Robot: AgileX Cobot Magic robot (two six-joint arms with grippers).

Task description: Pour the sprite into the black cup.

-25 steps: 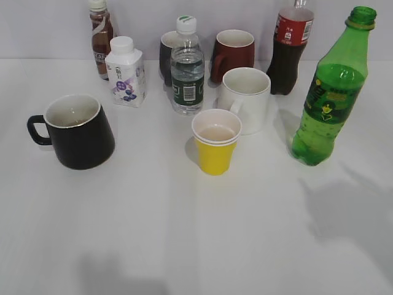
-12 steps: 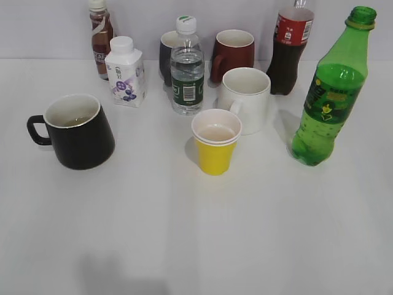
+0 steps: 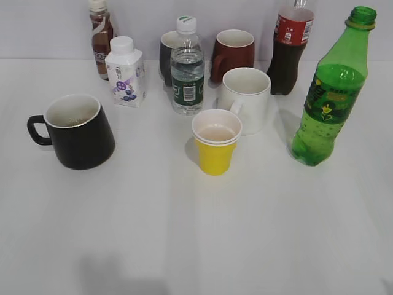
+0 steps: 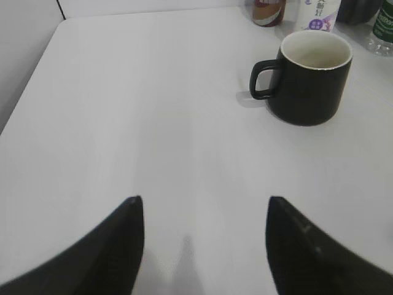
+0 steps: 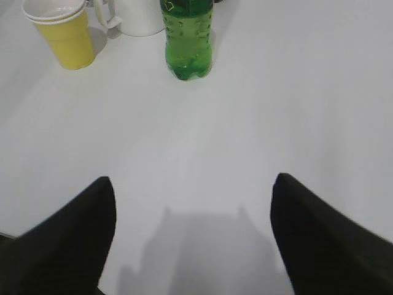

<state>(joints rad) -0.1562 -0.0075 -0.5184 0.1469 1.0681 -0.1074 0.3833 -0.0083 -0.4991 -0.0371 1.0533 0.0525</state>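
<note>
Sprite (image 3: 331,92) upright at the right side of the white table (image 3: 184,233), cap off, green liquid in the lower half, leaning label facing forward; seen again in the right wrist view (image 5: 188,37) just right of the yellow paper cup (image 5: 64,34) and white mug (image 5: 138,12). Black cup (image 3: 77,130) well apart on the left, upright, handle pointing left, white inside with a little pale liquid at the bottom; in the left wrist view (image 4: 310,77) standing ahead and to the right. Between them, yellow paper cup (image 3: 215,141) just in front of the white mug (image 3: 245,98). Behind, along the back: brown drink bottle (image 3: 100,37), small white carton (image 3: 126,72), clear water bottle (image 3: 187,67), narrow dark mug (image 3: 167,55), dark red mug (image 3: 233,54), cola bottle (image 3: 290,46). Left gripper (image 4: 202,246) spread wide, holding nothing, over bare table. Right gripper (image 5: 193,239) likewise spread wide and empty, short of the sprite.
</note>
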